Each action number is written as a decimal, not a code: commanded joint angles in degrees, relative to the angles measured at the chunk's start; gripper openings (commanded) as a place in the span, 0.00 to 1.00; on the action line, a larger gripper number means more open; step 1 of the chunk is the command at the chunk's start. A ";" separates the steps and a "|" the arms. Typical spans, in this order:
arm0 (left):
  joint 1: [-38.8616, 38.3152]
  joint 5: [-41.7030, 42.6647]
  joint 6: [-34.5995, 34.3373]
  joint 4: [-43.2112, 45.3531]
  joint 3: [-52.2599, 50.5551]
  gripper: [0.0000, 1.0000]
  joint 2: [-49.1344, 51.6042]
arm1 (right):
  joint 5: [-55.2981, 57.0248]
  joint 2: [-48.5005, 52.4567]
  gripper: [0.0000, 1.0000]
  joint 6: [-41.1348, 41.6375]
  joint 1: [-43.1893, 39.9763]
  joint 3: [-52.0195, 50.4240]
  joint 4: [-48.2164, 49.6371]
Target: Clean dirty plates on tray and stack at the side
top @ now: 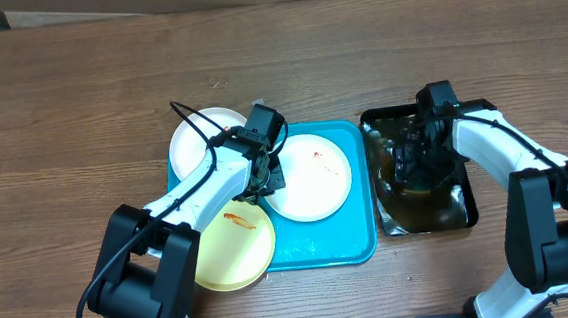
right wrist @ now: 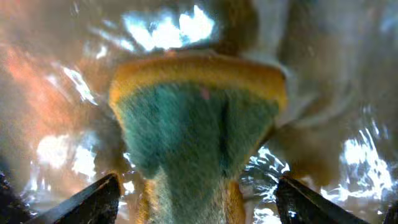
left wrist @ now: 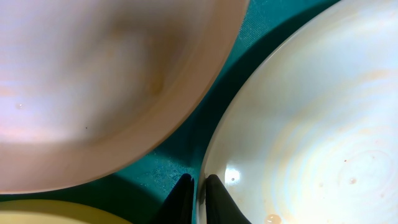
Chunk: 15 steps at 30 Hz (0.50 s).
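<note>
The smeared white plate (top: 311,182) is pinched at its rim by the left gripper (left wrist: 199,182). The jaws are drawn narrow, with one finger (left wrist: 219,200) set over the plate's face and the other over the blue tray (top: 355,244) beneath. From the fingers the plate is spread away to the right in the wrist view, lying flat on the blue tray. An orange-red streak is seen on its face from overhead.

The other white plate (top: 202,135) is found ahead and to the left of the same gripper, close beside the smeared white plate, with a strip of tray showing between the two. It is laid across a corner of the blue tray.

The yellow plate (top: 232,248) is seen just to the left of the fingers, only as a sliver in the wrist view. From overhead it is shown hanging over the tray's edge onto the table (top: 59,95), with a smear of its own.

The right gripper (right wrist: 198,182) is spread wide, well apart from the plates, low inside the black tray (top: 468,211), in which shallow glinting water is held. A sponge (right wrist: 199,137), green on its face and yellow at its edge, lies in that water between and ahead of the fingers. It is touched by neither.
</note>
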 commanded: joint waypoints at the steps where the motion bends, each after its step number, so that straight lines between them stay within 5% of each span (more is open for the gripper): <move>1: 0.15 -0.94 0.28 0.22 -0.35 0.11 0.48 | -0.39 0.72 0.71 -0.13 0.00 -0.72 -1.38; 3: 0.15 -0.92 0.28 0.22 -0.35 0.11 0.48 | -0.39 0.72 0.49 -0.13 0.00 -0.70 -1.60; 4: 0.15 -0.94 0.28 0.22 -0.35 0.11 0.48 | -0.39 0.72 0.15 -0.13 0.00 -0.70 -1.60; 5: 0.15 -0.94 0.28 0.22 -0.35 0.11 0.48 | -0.39 0.72 0.04 -0.13 0.00 -0.68 -1.68; 7: 0.15 -0.94 0.28 0.20 -0.35 0.11 0.48 | -0.35 0.72 0.04 -0.17 0.00 -0.31 -2.19; 8: 0.15 -0.92 0.28 0.20 -0.35 0.11 0.48 | -0.35 0.72 0.29 -0.17 0.00 0.20 -2.62; 12: 0.15 -0.94 0.31 0.22 -0.35 0.11 0.48 | -0.37 0.72 0.65 -0.17 0.00 4.11 -6.45; 15: 0.15 -0.94 0.31 0.20 -0.35 0.11 0.48 | 0.42 0.72 0.68 -0.37 0.00 5.86 -6.86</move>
